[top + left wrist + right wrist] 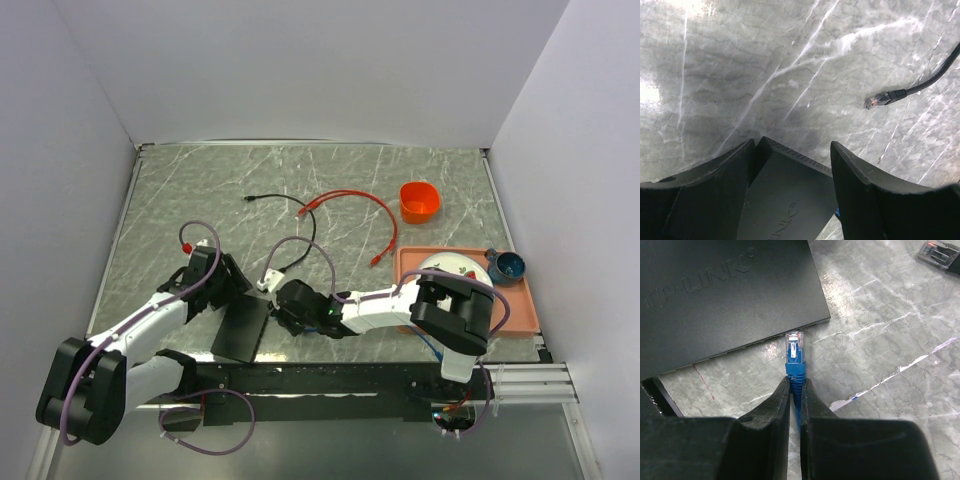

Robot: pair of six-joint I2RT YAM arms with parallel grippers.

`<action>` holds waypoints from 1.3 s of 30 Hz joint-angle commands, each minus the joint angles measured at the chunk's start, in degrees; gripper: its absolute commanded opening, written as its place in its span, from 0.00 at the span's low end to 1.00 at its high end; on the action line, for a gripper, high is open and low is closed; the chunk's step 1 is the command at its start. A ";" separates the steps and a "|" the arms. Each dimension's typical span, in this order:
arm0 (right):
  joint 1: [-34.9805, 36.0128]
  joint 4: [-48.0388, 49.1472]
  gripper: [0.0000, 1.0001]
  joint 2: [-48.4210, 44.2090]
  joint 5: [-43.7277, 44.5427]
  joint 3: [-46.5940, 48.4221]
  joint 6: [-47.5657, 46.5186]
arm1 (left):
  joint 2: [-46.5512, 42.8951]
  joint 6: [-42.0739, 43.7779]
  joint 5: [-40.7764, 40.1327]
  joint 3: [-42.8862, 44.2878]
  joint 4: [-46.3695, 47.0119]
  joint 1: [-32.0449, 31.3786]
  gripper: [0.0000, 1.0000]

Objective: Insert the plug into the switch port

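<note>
Plug (pixel 794 347) pinched in right claw (pixel 795 385), tip just beside black box (pixel 725 295) edge, not yet in. Left claw (pixel 793 145) spread astride box corner. Lining-up and push left.

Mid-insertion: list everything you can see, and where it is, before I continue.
switch: 1, black, near edge, between the arms
plug: 1, blue with clear tip, in the right jaws, tip just short of the switch's edge
black cable: 1, black, loose mid-table
red cable: 1, red, right of the black cable
cup: 1, orange, far right
tray: 1, pink, right side
plate: 1, white, in the tray, partly hidden by the right arm
bowl: 1, blue, at the tray's far right corner
table: 1, grey marble
left gripper: jaws open over the switch's corner
right gripper: jaws shut on the plug
</note>
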 commanded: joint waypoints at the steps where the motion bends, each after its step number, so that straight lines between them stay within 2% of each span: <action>1: 0.97 -0.99 0.00 2.42 1.75 2.10 -1.14 | 0.34 -1.85 4.68 -2.45 1.98 -0.16 0.69; 16: 1.76 -6.53 0.00 6.02 -1.06 6.32 -2.02 | -0.36 -2.38 6.89 -3.07 4.36 -0.16 0.69; 27: 1.67 -10.22 0.00 8.39 -2.56 9.92 -3.25 | -2.91 -1.42 4.52 -0.44 2.51 -0.15 0.70; 39: 1.58 -11.20 0.00 8.92 -4.14 11.33 -3.87 | -0.46 -0.01 6.62 -1.31 3.74 -0.24 0.70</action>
